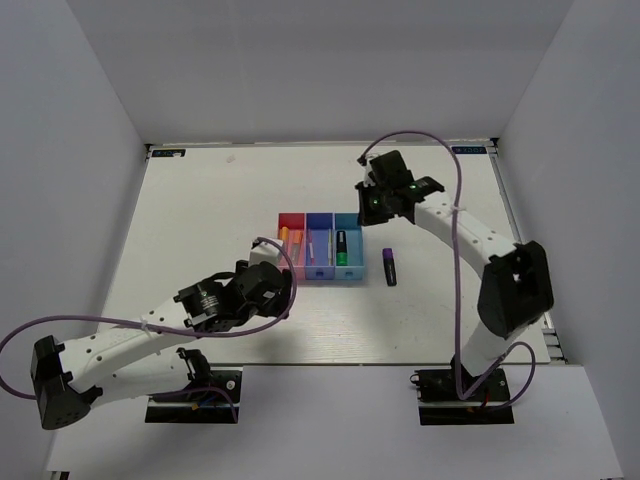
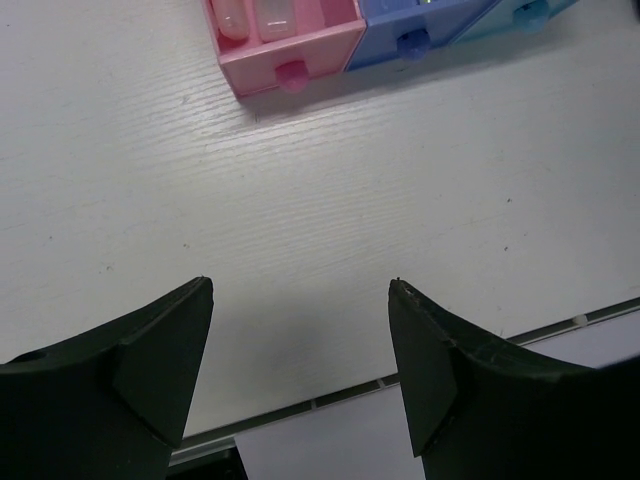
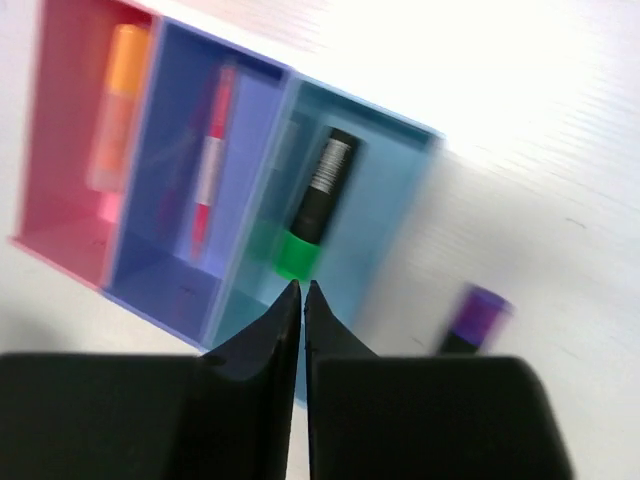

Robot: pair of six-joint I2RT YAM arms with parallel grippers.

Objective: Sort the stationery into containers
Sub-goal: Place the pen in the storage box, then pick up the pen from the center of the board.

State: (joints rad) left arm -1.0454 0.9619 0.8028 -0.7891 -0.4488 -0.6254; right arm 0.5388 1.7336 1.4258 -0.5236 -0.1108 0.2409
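Three joined bins stand mid-table: pink-red (image 1: pixel 291 222), dark blue (image 1: pixel 319 222), light blue (image 1: pixel 348 222). An orange-pink highlighter (image 3: pixel 119 100) lies in the pink-red bin (image 3: pixel 60 150). A thin pink-red pen (image 3: pixel 208 160) lies in the dark blue bin (image 3: pixel 175 100). The black pen with green end (image 3: pixel 310 215) lies in the light blue bin (image 3: pixel 390 200). The stubby purple highlighter (image 1: pixel 389 266) lies on the table right of the bins; it also shows in the right wrist view (image 3: pixel 476 318). My right gripper (image 3: pixel 302 290) is shut and empty above the bins. My left gripper (image 2: pixel 300 290) is open and empty, near the bins' front.
White walls enclose the table (image 1: pixel 200 220) on three sides. The table's near edge (image 2: pixel 420 370) shows just below my left fingers. A purple cable (image 1: pixel 440 140) loops over the right arm.
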